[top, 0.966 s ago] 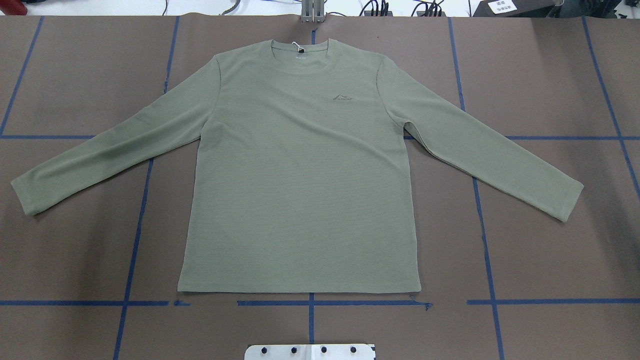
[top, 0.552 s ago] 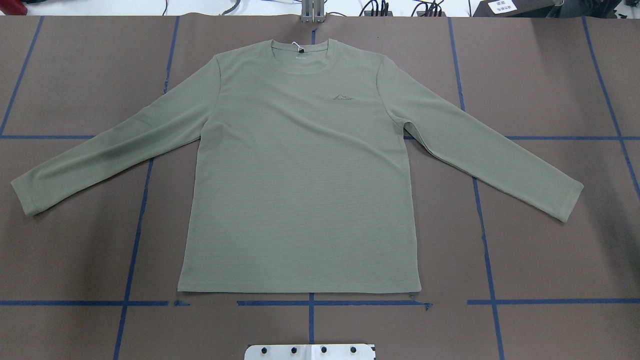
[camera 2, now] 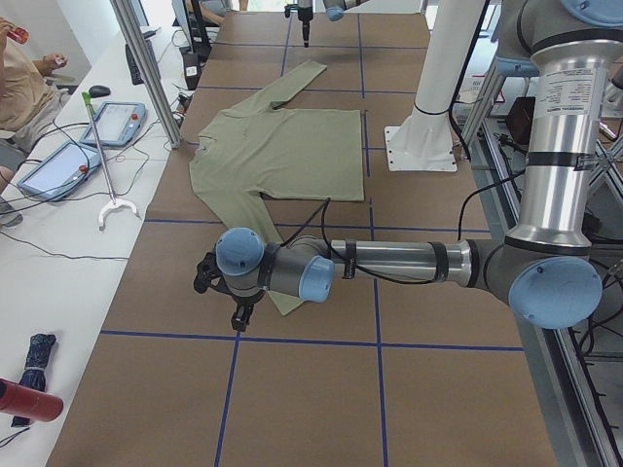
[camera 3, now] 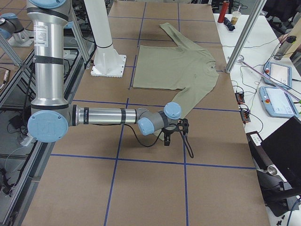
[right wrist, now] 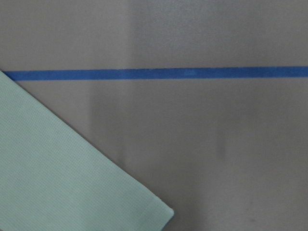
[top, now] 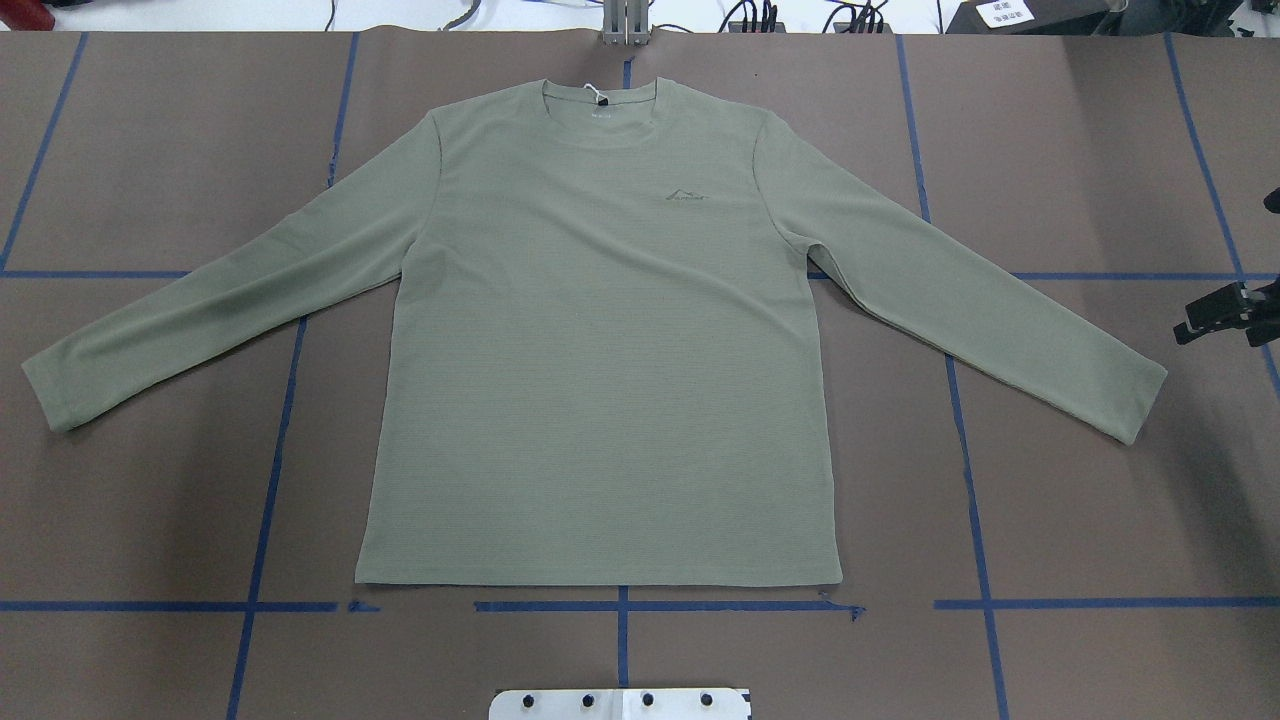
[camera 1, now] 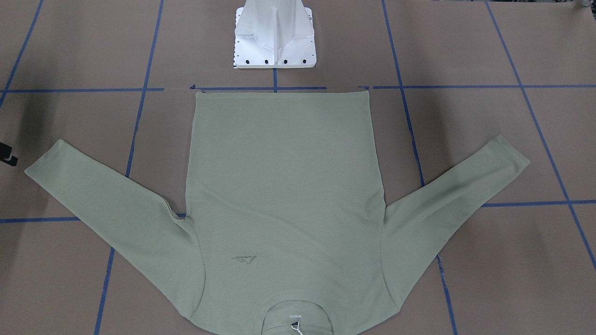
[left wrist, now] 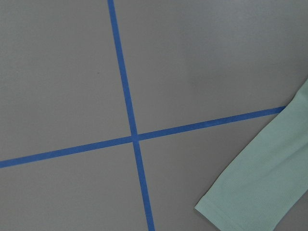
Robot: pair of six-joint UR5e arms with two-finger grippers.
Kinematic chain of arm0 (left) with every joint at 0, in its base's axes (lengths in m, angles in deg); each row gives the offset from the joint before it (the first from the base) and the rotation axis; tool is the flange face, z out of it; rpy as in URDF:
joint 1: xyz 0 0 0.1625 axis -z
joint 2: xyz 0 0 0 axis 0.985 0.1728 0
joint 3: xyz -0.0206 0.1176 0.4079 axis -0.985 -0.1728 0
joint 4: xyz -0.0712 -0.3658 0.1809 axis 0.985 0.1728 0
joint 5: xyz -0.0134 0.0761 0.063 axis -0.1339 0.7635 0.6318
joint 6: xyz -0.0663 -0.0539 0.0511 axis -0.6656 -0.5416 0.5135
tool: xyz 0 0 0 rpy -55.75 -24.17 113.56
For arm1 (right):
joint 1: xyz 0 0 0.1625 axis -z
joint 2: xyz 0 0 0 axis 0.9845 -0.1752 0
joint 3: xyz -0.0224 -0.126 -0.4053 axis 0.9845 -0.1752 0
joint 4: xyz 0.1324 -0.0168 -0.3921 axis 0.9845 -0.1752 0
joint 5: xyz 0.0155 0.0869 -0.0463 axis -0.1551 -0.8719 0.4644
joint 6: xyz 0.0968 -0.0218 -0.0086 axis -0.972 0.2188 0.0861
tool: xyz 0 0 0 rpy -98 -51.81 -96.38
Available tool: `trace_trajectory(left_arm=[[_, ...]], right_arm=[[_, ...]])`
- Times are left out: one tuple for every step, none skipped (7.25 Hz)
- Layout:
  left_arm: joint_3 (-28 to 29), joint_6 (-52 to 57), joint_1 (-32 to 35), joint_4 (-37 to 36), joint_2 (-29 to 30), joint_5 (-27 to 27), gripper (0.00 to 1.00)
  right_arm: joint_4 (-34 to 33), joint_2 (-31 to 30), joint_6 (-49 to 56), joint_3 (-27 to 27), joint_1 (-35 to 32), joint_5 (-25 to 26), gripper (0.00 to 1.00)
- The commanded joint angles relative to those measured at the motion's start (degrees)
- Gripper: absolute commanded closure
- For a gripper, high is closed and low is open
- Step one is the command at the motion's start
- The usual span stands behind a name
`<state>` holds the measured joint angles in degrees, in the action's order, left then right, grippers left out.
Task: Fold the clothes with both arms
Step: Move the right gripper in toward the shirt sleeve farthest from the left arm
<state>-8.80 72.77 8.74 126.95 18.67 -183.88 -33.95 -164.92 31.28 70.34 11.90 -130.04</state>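
The sage-green shirt (top: pixel 600 350) lies flat and face up on the brown table, both sleeves spread, its collar at the far edge from the robot base (camera 1: pixel 291 307). My right gripper (top: pixel 1222 312) hangs at the overhead view's right edge, just beyond the right sleeve's cuff (right wrist: pixel 72 192); only a black part of it shows, so I cannot tell whether it is open or shut. The left gripper (camera 2: pixel 239 313) hovers well above the table beside the left sleeve's cuff (left wrist: pixel 255 202). It shows only in the exterior left view, so its state cannot be told. Neither wrist view shows fingers.
The white pedestal base (camera 1: pixel 274 42) stands just behind the shirt's hem. Blue tape lines (top: pixel 265 480) grid the table. Along the far side run a metal post (camera 3: pixel 242 42), teach pendants (camera 3: pixel 277 73) and cables. A seated person (camera 2: pixel 19 78) is at that side.
The right gripper has come into the overhead view at its right edge, where nothing showed before. The shirt has not moved.
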Motion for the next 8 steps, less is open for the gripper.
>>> trace_trajectory(left_arm=[[0.6,0.4,-0.1,2.7,0.0,-0.1,0.01],[1.1,0.6,-0.3,3.3,0.2,-0.1,0.01],[1.2,0.3,-1.1,5.3,0.5,-0.1,0.01],[1.3,-0.1,-2.2,5.3,1.1,-0.1,0.01],[1.8,0.0,-2.1,5.3,0.5,-0.5,0.00],[3.9,0.1,-2.1,5.3,0.3,-3.9,0.00],[4.2,0.0,-2.2,5.4,0.5,-5.8,0.00],[4.1,-0.1,-2.2,5.3,0.5,-5.7,0.00]], right_arm=[[10.6,-1.8,-10.3,-2.9,3.0,0.0,0.01],[12.7,-1.3,-10.4,-4.6,3.9,0.4,0.06],[12.8,-0.7,-11.0,-5.2,4.0,0.4,0.09],[12.5,0.2,-11.1,-6.0,4.1,0.4,0.09],[12.8,1.4,-11.1,-7.8,4.1,0.3,0.09],[12.8,1.4,-11.1,-8.5,4.1,0.3,0.14],[12.8,1.5,-11.1,-8.9,4.4,0.4,0.17],[12.8,1.7,-11.1,-9.2,4.5,0.3,0.20]])
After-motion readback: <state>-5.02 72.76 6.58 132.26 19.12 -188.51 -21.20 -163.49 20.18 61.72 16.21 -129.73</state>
